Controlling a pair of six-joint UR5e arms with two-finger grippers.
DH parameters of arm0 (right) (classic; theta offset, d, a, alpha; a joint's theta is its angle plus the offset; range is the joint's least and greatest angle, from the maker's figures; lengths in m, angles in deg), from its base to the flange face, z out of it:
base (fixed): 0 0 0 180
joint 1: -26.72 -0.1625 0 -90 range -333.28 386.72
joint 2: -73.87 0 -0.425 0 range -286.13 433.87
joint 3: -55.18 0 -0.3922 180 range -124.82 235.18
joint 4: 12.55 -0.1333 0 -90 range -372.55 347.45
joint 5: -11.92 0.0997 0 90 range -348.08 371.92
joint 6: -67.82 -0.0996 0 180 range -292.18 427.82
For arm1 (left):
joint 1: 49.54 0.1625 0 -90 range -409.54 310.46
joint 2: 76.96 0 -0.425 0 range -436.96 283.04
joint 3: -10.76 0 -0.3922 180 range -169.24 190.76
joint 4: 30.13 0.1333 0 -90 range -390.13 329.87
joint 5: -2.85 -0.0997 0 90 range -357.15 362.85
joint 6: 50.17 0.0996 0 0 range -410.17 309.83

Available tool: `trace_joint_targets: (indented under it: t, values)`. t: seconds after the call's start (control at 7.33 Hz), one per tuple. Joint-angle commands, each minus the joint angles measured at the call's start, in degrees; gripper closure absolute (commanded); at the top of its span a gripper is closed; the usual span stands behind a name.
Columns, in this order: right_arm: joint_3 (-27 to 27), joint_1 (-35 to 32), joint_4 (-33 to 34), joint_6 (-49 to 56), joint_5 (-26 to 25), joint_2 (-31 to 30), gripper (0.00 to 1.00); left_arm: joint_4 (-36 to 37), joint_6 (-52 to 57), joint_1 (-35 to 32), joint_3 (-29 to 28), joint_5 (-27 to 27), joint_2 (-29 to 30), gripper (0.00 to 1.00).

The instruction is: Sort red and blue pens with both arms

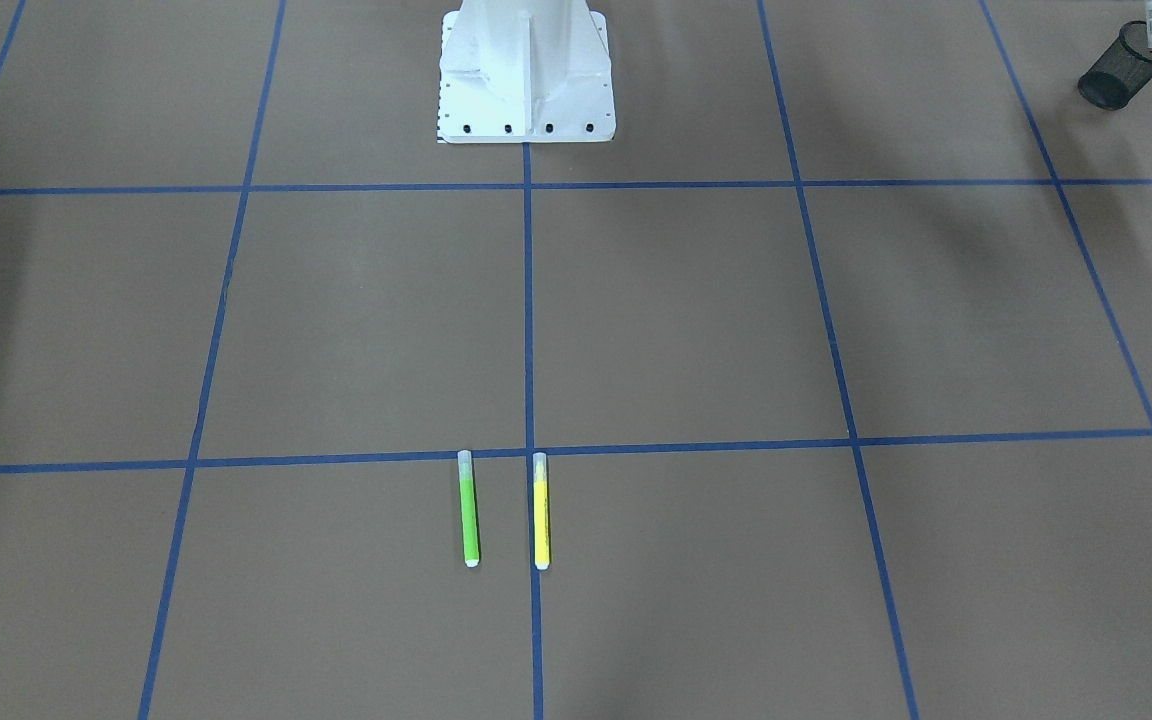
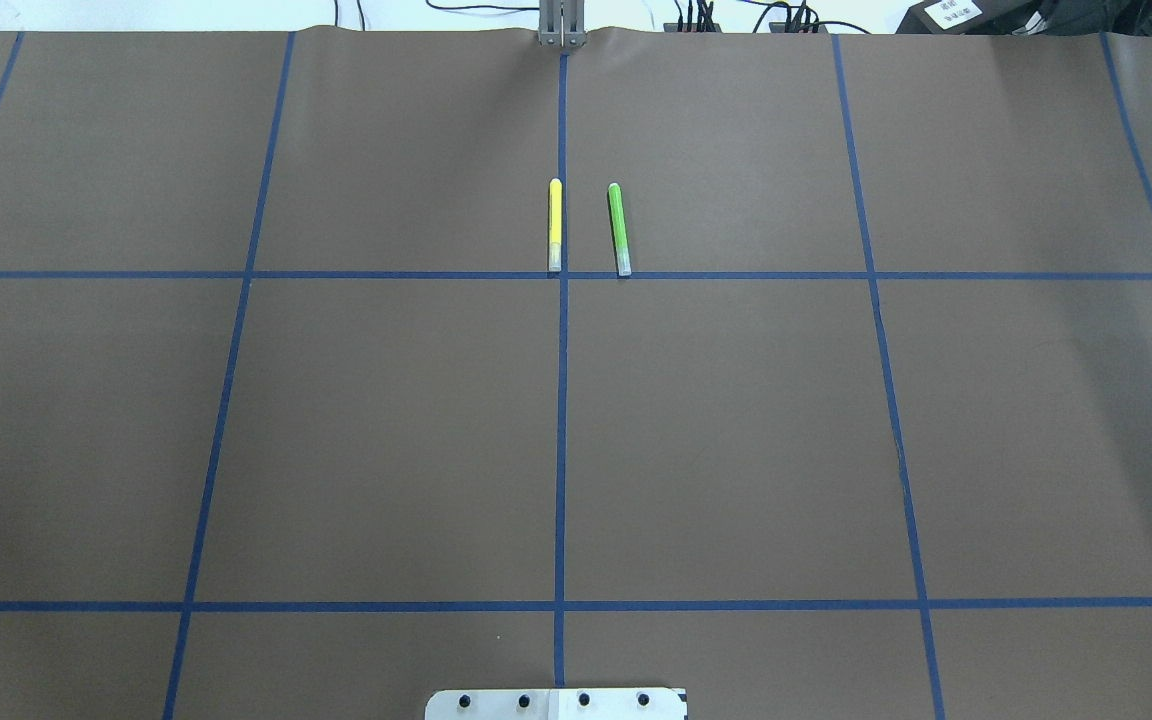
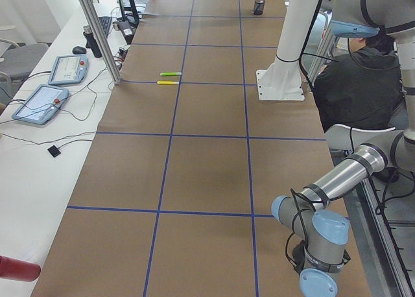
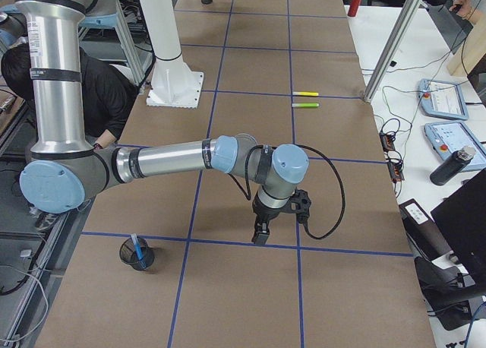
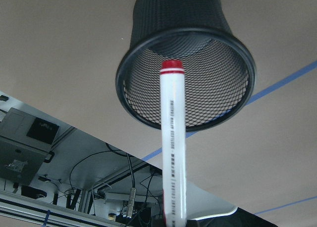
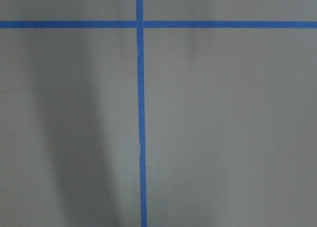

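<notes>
The red pen [image 5: 172, 138] hangs red end down over the mouth of the black mesh cup [image 5: 193, 19] by the table's left-end corner on my base's side, evidently clamped in my left gripper, which is out of shot, so I should lower it past the rim before releasing; my right gripper [image 4: 260, 236] is open.

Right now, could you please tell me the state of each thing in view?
red pen: tilted, lower end at mesh cup's mouth.
blue pen: standing in second cup.
green marker: lying flat, capped.
yellow marker: lying flat, capped.
right gripper: above table, open.
</notes>
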Motion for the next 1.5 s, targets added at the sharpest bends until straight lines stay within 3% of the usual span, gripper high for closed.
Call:
trace_joint_targets:
  t: [0.0,0.14,0.27,0.68,0.95,1.23,1.36]
  values:
    - [0.03,0.0,0.0,0.07,-0.1,0.05,0.01,0.02,-0.05,0.09,-1.18,0.9,0.01,0.52]
    - [0.03,0.0,0.0,0.07,-0.1,0.05,0.01,-0.15,0.12,0.0,-1.18,0.9,0.01,0.17]
    - [0.03,0.0,0.0,-0.02,-0.1,-0.04,0.01,-0.15,0.12,0.09,-1.18,0.9,0.79,0.01]
    - [1.25,0.0,0.0,-0.02,-0.09,0.49,0.01,-0.33,0.82,0.09,-0.22,0.9,8.5,0.0]
    - [1.35,0.0,0.0,-1.41,-0.01,0.92,0.01,-5.23,0.74,0.09,7.31,0.81,10.64,0.0]
    - [1.09,0.78,-0.52,-7.55,0.08,2.59,0.01,-14.86,0.82,0.18,8.84,0.99,17.2,0.0]
    - [1.43,0.96,-4.01,-7.58,0.6,2.51,0.01,-18.4,0.65,0.35,8.93,0.99,21.41,0.0]
